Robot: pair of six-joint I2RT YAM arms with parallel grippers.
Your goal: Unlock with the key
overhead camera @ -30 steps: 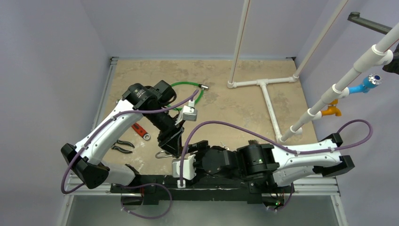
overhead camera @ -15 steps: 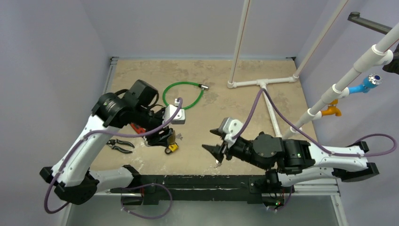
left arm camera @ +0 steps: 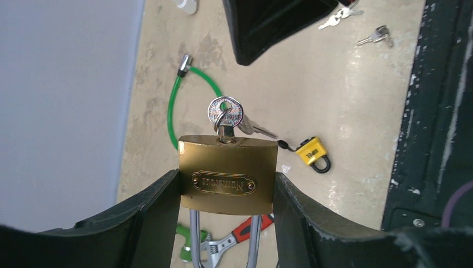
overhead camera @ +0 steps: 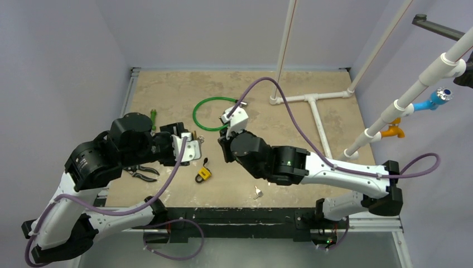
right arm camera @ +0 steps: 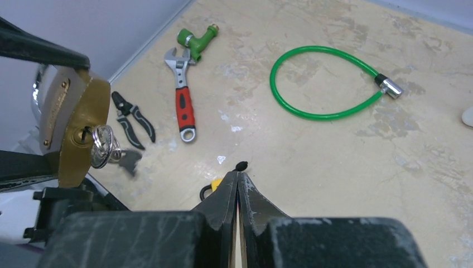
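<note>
The left gripper [left arm camera: 226, 192], lower centre of its wrist view, clamps a brass padlock [left arm camera: 227, 162] with a key [left arm camera: 225, 113] in its keyhole; the right gripper [right arm camera: 239, 181] is pinched closed, empty.

- Soft, even light from above; faint shadows on the mottled beige tabletop [overhead camera: 279, 134].
- Highlights glint on the shiny brass padlock [left arm camera: 227, 175].
- Beside it, the dangling grey key [right arm camera: 129, 161] is blurred.

White-shelled arms [overhead camera: 346, 170] with black joints carry looping purple cables [overhead camera: 268, 79].
</note>
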